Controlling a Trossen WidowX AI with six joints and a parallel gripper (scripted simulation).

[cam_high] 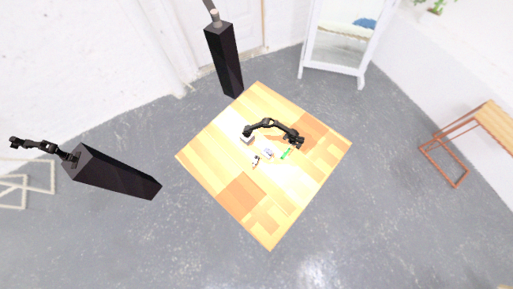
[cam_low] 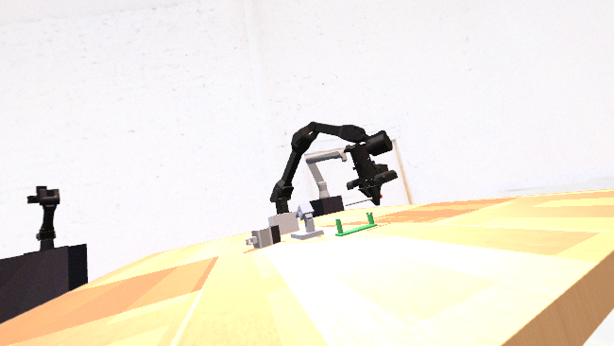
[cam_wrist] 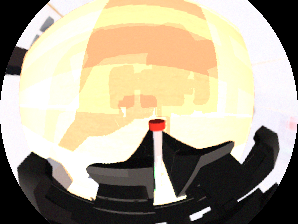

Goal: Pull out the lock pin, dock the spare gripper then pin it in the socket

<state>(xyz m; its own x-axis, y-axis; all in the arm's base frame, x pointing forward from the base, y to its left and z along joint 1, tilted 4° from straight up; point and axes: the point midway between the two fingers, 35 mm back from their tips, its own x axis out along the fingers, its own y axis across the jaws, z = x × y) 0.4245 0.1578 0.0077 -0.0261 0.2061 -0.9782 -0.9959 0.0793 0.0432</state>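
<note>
the pincer (cam_high: 297,147) (cam_low: 376,202) (cam_wrist: 159,145) is pinched on the lock pin (cam_low: 360,202) (cam_wrist: 158,150), its red head showing at the fingertips and its shaft reaching out sideways, above the surface (cam_high: 241,193) (cam_low: 331,274) (cam_wrist: 150,50). below and beside the pincer stands the green rest (cam_high: 285,153) (cam_low: 356,230); past that, farther from the pincer, come the mount (cam_high: 267,152) (cam_low: 308,227) and then the spare gripper (cam_high: 256,161) (cam_low: 264,237), not docked. the thin shaft could swivel if the grip sits off its balance point, and lowering it askew could knock the green posts or let the pin roll off.
</note>
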